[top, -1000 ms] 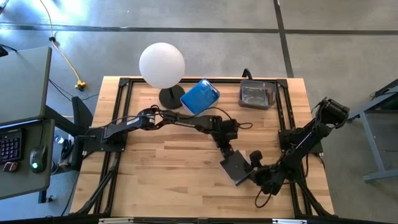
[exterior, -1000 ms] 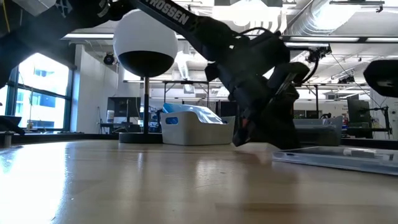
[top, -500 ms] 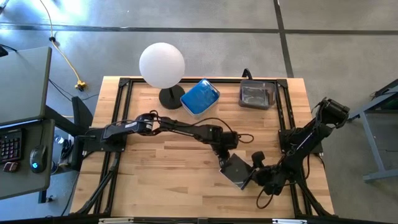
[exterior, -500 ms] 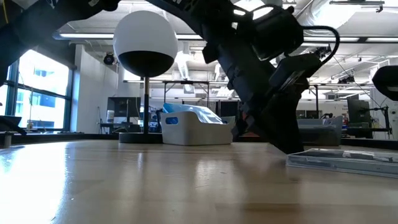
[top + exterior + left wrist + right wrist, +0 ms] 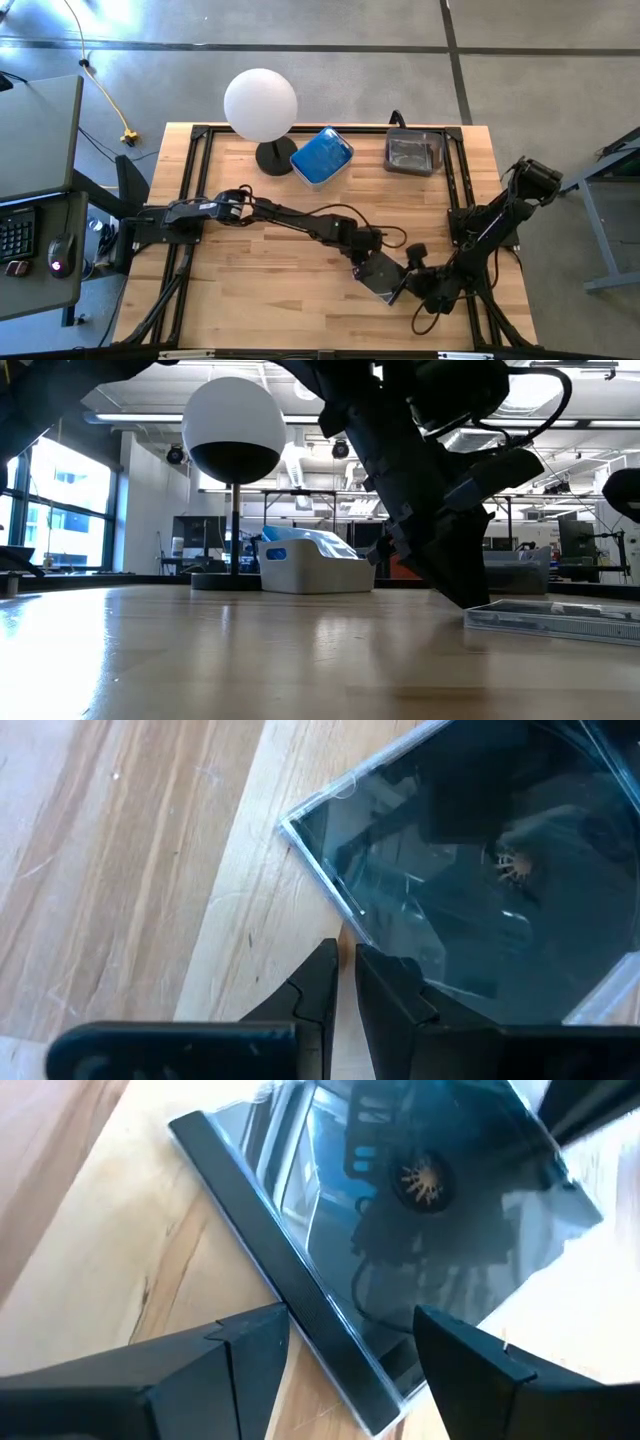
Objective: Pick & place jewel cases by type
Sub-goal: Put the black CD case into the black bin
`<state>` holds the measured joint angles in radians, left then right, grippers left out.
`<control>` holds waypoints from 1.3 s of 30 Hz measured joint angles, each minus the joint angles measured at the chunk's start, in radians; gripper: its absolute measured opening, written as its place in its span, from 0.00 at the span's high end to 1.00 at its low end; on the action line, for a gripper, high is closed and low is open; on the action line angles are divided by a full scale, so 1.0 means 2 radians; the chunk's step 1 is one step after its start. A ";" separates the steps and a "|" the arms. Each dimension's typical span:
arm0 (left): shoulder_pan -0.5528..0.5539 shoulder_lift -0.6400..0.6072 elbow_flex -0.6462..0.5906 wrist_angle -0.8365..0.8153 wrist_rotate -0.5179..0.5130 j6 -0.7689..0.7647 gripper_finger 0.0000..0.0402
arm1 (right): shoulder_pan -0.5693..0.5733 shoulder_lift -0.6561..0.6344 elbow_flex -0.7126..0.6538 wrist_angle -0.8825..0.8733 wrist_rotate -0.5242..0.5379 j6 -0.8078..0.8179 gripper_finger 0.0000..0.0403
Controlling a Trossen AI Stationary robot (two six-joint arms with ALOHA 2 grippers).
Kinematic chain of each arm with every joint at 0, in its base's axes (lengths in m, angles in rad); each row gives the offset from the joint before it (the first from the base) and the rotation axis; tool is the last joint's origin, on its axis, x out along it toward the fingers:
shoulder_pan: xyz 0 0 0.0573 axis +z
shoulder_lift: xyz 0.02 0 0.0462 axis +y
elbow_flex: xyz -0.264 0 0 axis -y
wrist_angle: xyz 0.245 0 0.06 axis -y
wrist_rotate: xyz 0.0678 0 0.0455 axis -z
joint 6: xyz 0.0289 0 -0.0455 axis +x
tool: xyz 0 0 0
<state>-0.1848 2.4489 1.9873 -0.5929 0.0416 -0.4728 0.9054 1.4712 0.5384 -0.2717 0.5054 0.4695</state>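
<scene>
While flat, clear jewel case [image 5: 381, 274] sits cornerwise | left tool [image 5: 357, 266] pinched together | right tool [image 5: 404, 284] spread wide

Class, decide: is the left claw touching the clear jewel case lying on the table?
Cannot tell. In the left wrist view the shut left claw sits right at the clear jewel case edge, but neither contact nor a gap shows plainly.

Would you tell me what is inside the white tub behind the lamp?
The white tub holds something blue and plastic-looking that sticks up above its rim. What lies under it cannot be seen.
</scene>
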 joint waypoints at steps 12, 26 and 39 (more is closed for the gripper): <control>0.000 -0.008 0.005 -0.010 -0.006 0.009 0.89 | -0.002 -0.027 0.066 -0.066 -0.014 0.034 0.48; -0.004 -0.011 0.022 -0.041 0.033 0.014 0.89 | 0.000 -0.027 0.057 -0.068 -0.009 0.048 0.48; -0.012 -0.011 0.023 -0.044 0.019 0.219 0.89 | -0.001 -0.027 0.058 -0.055 -0.007 0.023 0.48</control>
<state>-0.2089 2.4264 2.0335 -0.6811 0.0791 -0.0357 0.9044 1.4178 0.6548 -0.3820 0.4921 0.5156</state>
